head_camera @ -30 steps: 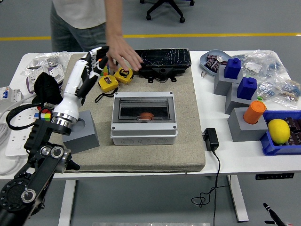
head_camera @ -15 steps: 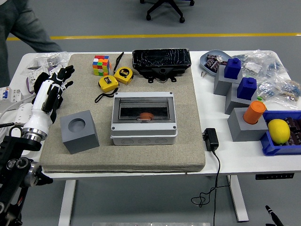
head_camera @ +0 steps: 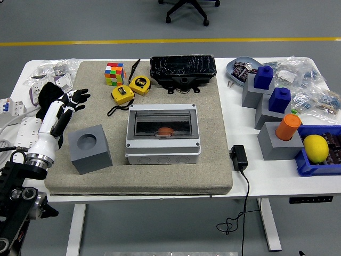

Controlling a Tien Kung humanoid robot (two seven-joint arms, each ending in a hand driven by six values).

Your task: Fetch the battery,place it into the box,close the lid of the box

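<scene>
— Hand on the left (head_camera: 68,101) is over the left edge of the grey mat (head_camera: 213,160), fingers spread and relaxed, and it holds nothing. Do you agree?

— Yes, nothing is in it. It hovers just behind the grey cube (head_camera: 90,149) with the round hole. The right hand is not in the picture at all.

— And where is the battery?

— I see a small orange thing (head_camera: 165,131) inside the box (head_camera: 163,133), behind the clear lid (head_camera: 163,124). I think this is the battery, but it is small and I cannot be sure. It seems to lie flat, with its long side running left to right.

— So which way from the hand?

— To the right of the hand and a little nearer to the front edge of the bench (head_camera: 266,176). The grey cube stands between them, a bit to the near side. Since only the left hand is in view, it is the nearer one.

— Is the lid closed?

— It looks lowered over the box, so I judge that the task is nearly finished or finished. If it still needs a press, the hand must travel to the right, past the cube, to reach it.
</scene>
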